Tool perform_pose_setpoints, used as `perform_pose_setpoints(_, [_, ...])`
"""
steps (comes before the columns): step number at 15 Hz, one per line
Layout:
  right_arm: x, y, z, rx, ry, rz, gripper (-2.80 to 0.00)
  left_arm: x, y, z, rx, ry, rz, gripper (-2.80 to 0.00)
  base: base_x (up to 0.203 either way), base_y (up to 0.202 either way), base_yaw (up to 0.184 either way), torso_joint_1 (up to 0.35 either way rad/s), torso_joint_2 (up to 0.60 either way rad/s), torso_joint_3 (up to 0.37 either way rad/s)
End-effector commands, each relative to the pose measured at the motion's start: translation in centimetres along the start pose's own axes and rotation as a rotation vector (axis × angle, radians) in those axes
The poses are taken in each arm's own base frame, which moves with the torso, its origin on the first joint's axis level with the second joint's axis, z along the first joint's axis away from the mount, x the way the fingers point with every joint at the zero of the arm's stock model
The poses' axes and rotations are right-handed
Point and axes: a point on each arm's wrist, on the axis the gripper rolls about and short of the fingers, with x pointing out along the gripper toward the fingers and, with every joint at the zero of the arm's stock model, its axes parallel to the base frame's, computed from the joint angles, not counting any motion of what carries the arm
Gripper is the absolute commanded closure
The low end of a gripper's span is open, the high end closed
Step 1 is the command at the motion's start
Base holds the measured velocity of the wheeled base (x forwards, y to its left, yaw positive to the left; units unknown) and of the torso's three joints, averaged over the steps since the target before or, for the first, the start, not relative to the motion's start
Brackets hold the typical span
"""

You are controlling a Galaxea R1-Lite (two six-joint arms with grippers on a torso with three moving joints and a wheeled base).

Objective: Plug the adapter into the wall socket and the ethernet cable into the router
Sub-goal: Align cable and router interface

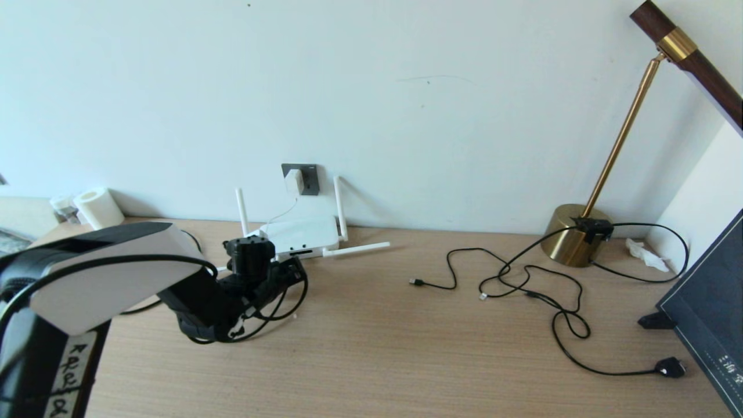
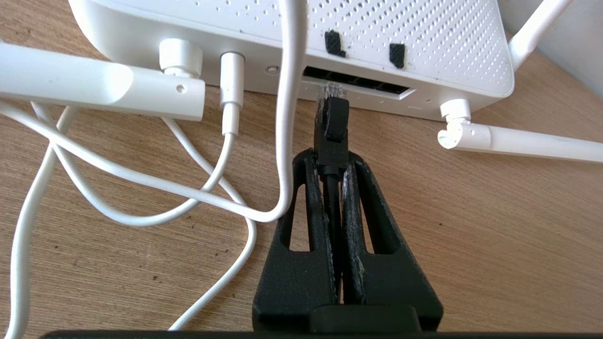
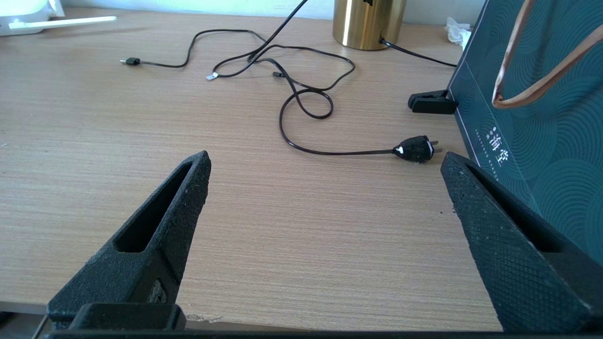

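Nearest us, the right hand [image 3: 325,165] hangs low over the pale wood-grain tabletop [image 1: 406,360], its two black textured fingers spread wide, gripping nothing. Just past it lies a black two-pin mains plug [image 3: 417,149] on a thin black cord, beside a dark teal patterned box [image 3: 541,155].

Over on the left, the left hand [image 2: 332,162] reaches in low and nearly level toward the wall, jaws pinched tight on the ethernet cable [image 2: 332,127], a thin black lead with a black plug and clear tip. That clear tip sits right at the mouth of the dark port slot, whether it's seated I can't tell. The router [image 2: 377,42], a flat white perforated box, shows four slim white antennas in the head view: two upright, two folded down. A white cord is already plugged into it next to the slot.

Further back, the adapter [image 1: 295,181], a small white cube, sits in the wall socket [image 1: 309,177], a dark grey plate. Far right, one brass lamp base [image 1: 572,234] with loose black cables.
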Motion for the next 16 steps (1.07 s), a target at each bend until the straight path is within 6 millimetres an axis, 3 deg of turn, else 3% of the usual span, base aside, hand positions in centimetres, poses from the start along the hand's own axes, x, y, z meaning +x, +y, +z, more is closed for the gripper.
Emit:
perform_pose_setpoints(1, [0.00,0.00,-0.01,0.000,0.000,0.001,-2.80,0.04,-0.06,0.11,-0.004,-0.008,-0.003,0.00,0.000,0.000,0.000,0.000,0.00,0.000])
perform_pose_setpoints(16, [0.00,0.00,0.00,0.000,0.001,0.000,-2.80,0.61,0.08,0.52,-0.008,-0.017,-0.015,0.00,0.000,0.000,0.000,0.000,0.00,0.000])
